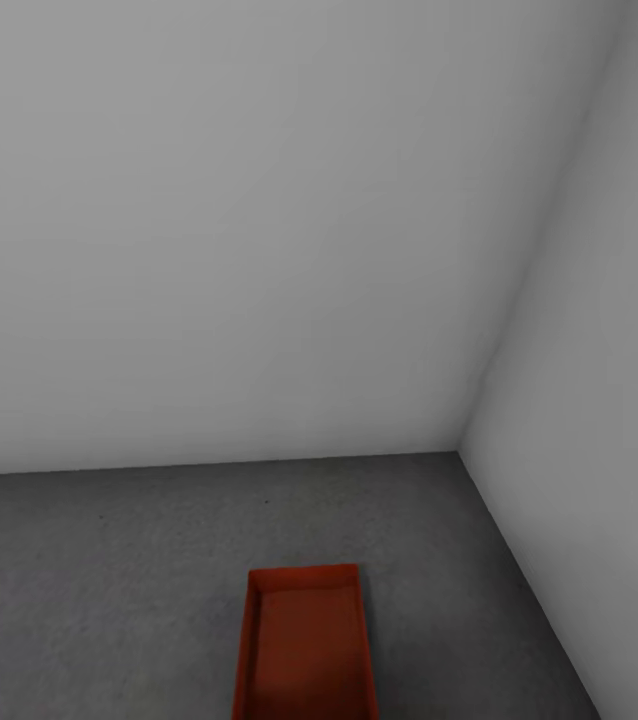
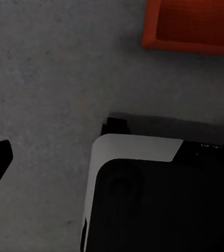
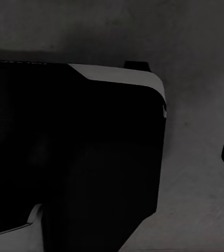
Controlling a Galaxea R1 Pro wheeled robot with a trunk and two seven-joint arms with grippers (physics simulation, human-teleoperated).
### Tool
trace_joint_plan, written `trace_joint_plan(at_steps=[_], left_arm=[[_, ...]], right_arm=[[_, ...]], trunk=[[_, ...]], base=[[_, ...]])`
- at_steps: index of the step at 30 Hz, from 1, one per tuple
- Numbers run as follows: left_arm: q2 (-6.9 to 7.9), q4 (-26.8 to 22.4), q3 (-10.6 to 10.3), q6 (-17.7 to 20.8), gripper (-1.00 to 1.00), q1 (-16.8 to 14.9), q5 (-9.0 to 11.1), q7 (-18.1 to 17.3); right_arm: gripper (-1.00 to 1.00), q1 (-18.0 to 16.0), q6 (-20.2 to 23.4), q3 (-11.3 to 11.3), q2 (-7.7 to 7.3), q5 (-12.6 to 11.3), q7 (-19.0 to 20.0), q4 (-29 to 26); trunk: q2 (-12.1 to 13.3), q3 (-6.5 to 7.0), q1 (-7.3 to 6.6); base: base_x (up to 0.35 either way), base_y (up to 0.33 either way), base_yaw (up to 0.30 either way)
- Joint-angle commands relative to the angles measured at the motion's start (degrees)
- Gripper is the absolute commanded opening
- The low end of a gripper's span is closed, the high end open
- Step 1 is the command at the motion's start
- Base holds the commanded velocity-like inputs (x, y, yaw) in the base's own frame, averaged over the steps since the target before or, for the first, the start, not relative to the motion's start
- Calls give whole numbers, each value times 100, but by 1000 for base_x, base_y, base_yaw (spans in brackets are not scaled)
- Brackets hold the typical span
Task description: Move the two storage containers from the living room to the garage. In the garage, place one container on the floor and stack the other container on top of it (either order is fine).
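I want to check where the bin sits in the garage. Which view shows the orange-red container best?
The head view: the container lies on the grey floor near the wall corner, open top visible. The left wrist view catches just one corner.

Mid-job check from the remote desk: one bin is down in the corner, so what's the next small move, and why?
Probably back away and turn to fetch the second one. A single orange-red bin sits on the grey concrete floor near the white walls, with nothing stacked in it.

text: none legible | robot base [image 2: 159, 199]: faint marks, perhaps lettering, unreadable
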Motion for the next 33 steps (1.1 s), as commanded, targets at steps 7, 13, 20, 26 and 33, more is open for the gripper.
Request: trace_joint_plan(at_steps=[7, 13, 20, 26, 33], left_arm=[[14, 3, 7, 19, 100, -2, 67, 0], [17, 6, 7, 20, 100, -2, 75, 4], [17, 7, 7, 20, 100, -2, 77, 4], [15, 7, 7, 20, 100, 4, 77, 0], [9, 7, 7, 14, 100, 39, 71, -26]], right_arm=[[100, -2, -10, 47, -4, -51, -20, 1], [100, -1, -12, 45, -5, -43, -20, 1], [100, 0, -9, 47, -5, -35, -20, 1], [100, -2, -8, 47, -5, -34, -20, 1], [100, -2, -8, 47, -5, -41, -20, 3]], trunk=[[-5, -6, 1], [-5, -6, 1], [-5, -6, 1], [-5, -6, 1], [-5, 8, 1]], base=[[-157, 17, -1], [-325, 86, 0], [-343, 95, 0], [-345, 25, 0], [-245, 3, -6]])
